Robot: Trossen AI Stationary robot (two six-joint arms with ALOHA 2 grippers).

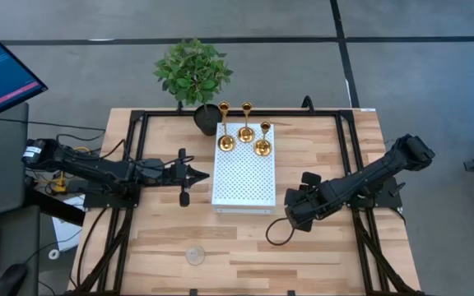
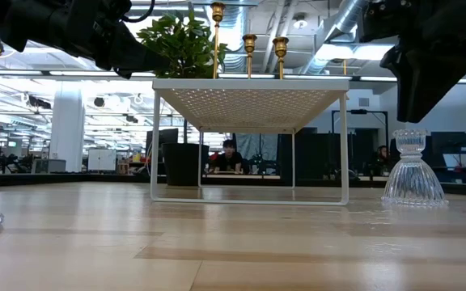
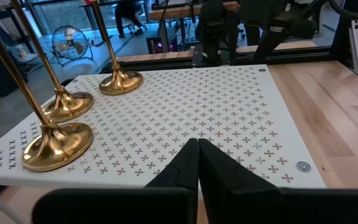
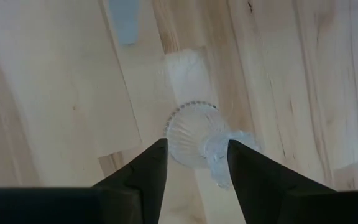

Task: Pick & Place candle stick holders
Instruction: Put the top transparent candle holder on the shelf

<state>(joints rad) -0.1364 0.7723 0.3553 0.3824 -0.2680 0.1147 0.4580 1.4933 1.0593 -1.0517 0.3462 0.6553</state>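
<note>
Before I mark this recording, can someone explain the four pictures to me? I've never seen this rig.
Two robot arms work at a wooden table. One picture looks down from overhead, one looks level across the tabletop, and two come from cameras on the wrists. Three gold candle holders stand on a white perforated board, beside a potted plant. The left gripper, fingers shut and empty, hovers at the board's edge. The right gripper hangs open above a clear glass holder, not gripping it. Another glass holder sits near the front edge.
</note>
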